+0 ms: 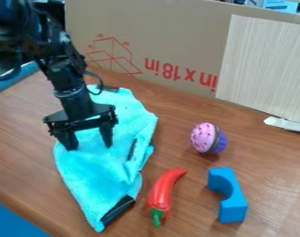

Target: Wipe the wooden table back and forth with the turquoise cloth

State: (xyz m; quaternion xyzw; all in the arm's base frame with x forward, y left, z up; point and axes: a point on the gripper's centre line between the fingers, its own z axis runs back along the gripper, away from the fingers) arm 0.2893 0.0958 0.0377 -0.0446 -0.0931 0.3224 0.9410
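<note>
Cloth, turquoise and rumpled, lies on the left part of the desk, stretching from beside the box along the far edge down toward the near left edge, where it narrows to a point. The gripper is over the cloth's middle, its fingers pointing down with the fabric beneath and between them. Those fingers stand wide apart, with nothing clamped between them (whether the tips touch the cloth, I cannot tell).

The fabric looks soft and plush, with shallow folds and uneven sides; a dark band crosses it near the pointed end, and another dark strip shows along the side facing the pepper. That pepper is smooth, red and slightly curved, its green stem toward the near edge, and it lies just beside the cloth's near end.

Farther toward the right edge are the cupcake, tipped on its side, with rounded pink icing, dark specks and a ridged purple base, and, nearer the near edge, the block, matte blue with an arch cut into the side facing the pepper. The desk has a brown wood grain with a soft sheen. The box is plain brown cardboard with red printing, and a pale wood-grained panel stands against it toward the right.
</note>
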